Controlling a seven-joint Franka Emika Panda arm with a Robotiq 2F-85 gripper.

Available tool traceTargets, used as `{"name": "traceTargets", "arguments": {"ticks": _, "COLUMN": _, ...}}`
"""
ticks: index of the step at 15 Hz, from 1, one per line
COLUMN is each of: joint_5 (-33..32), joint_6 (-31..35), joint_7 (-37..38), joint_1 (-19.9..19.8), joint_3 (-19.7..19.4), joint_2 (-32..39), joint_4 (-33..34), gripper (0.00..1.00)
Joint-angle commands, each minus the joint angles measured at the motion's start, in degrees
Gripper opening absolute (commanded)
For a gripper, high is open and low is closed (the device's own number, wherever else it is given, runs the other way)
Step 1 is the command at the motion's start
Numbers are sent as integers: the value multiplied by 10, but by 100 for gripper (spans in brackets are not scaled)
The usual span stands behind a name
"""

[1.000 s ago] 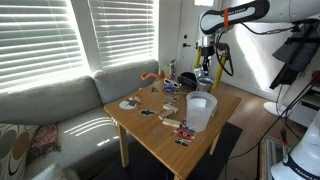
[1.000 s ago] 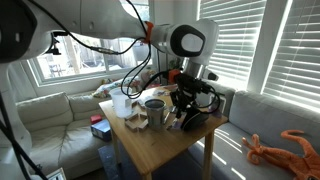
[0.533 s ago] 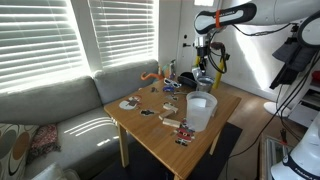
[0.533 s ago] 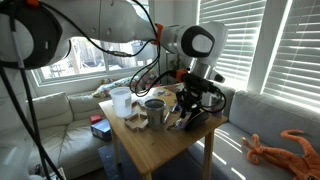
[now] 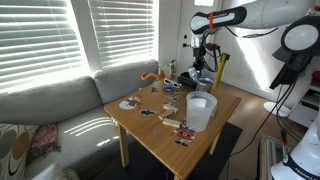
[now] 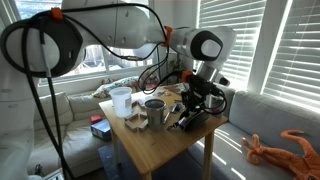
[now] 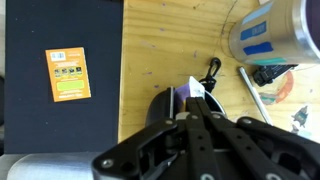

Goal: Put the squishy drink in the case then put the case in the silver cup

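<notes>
In the wrist view my gripper (image 7: 190,112) points down, its fingers closed together on a small purple and white squishy drink (image 7: 193,89). The drink sits at the opening of a dark case (image 7: 162,108) lying on the wooden table. The silver cup (image 7: 270,28), with a blue label, stands just beyond the case. In an exterior view the gripper (image 6: 197,100) hangs low over the table beside the silver cup (image 6: 155,112). The gripper also shows at the table's far end in an exterior view (image 5: 200,62).
A large white tub (image 5: 200,112) (image 6: 121,101) stands on the wooden table (image 5: 160,140). Small items and cards lie scattered around it. An orange card (image 7: 68,75) lies on the dark floor mat past the table edge. A sofa (image 5: 60,110) runs along the table.
The arm has shifted slightly sideways over the far end of the table and stayed low. The things on the table have not moved.
</notes>
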Motion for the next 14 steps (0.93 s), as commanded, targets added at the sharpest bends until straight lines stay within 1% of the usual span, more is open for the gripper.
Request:
{"name": "traceTargets", "arguments": {"ticks": 1, "joint_5": 1, "joint_6": -45, "joint_7": 25, "joint_1": -14, "joint_3": 14, "joint_2": 41, "joint_4": 54, "gripper": 0}}
{"name": "traceTargets", "arguments": {"ticks": 4, "joint_5": 1, "joint_6": -72, "joint_7": 31, "joint_1": -19, "joint_3": 15, "joint_2": 61, "joint_4": 83, "gripper": 0}}
{"name": "traceTargets", "arguments": {"ticks": 5, "joint_5": 0, "joint_6": -78, "joint_7": 33, "joint_1": -21, "joint_3": 15, "joint_2": 65, "joint_4": 92, "gripper": 27}}
{"name": "traceTargets", "arguments": {"ticks": 6, "joint_5": 1, "joint_6": -85, "joint_7": 33, "joint_1": -23, "joint_3": 16, "joint_2": 69, "joint_4": 100, "gripper": 28}}
{"name": "traceTargets", "arguments": {"ticks": 10, "joint_5": 4, "joint_6": -99, "joint_7": 24, "joint_1": -31, "joint_3": 21, "joint_2": 71, "joint_4": 115, "gripper": 54}}
{"name": "traceTargets", "arguments": {"ticks": 14, "joint_5": 5, "joint_6": -98, "joint_7": 14, "joint_1": -35, "joint_3": 27, "joint_2": 66, "joint_4": 118, "gripper": 83}}
